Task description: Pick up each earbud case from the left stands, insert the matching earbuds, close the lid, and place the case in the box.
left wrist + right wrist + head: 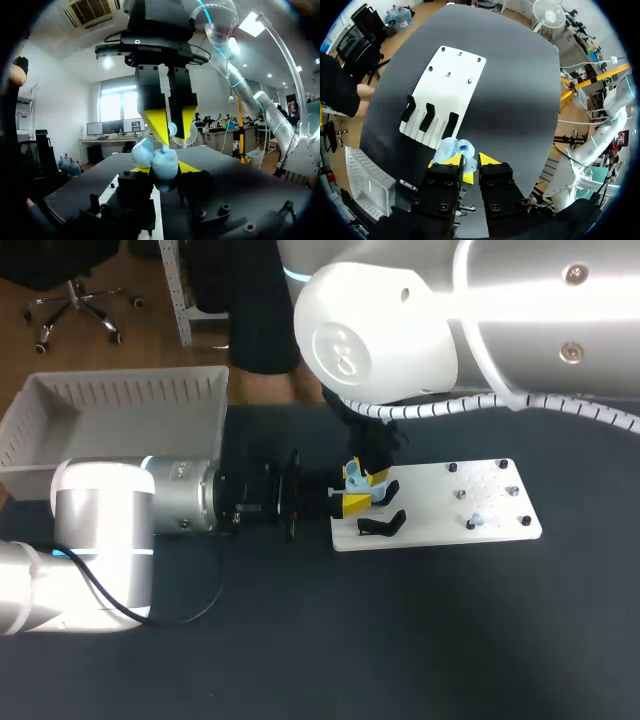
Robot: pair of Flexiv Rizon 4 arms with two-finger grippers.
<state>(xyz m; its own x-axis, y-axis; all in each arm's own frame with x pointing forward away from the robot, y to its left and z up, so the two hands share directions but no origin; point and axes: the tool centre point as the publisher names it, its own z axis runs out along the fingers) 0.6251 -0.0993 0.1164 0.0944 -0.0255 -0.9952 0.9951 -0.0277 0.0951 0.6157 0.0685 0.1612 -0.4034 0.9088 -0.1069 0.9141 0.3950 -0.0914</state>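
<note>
Left end effector (166, 170) lies level with the worktop (400, 640), just left of centre in the head view. Its two yellow tips are closed against opposite sides of a pale blue earbud case (165, 162). The case is held off the worktop at the left edge of the white board (440, 500), and its lid (142, 152) stands open, tipped to one side.

From the upper right of the head view the right arm comes straight down over the case. The right end effector (172, 131) points downward with its fingers nearly together, pinching a small pale blue earbud (172, 128) just above the open case.

Black stands (382, 525) rise from the board's left end beside both end effectors. Another pale blue earbud (476, 521) lies near the board's right end among dark pegs. The white box (120, 400) sits in the upper left, well apart from the case.
</note>
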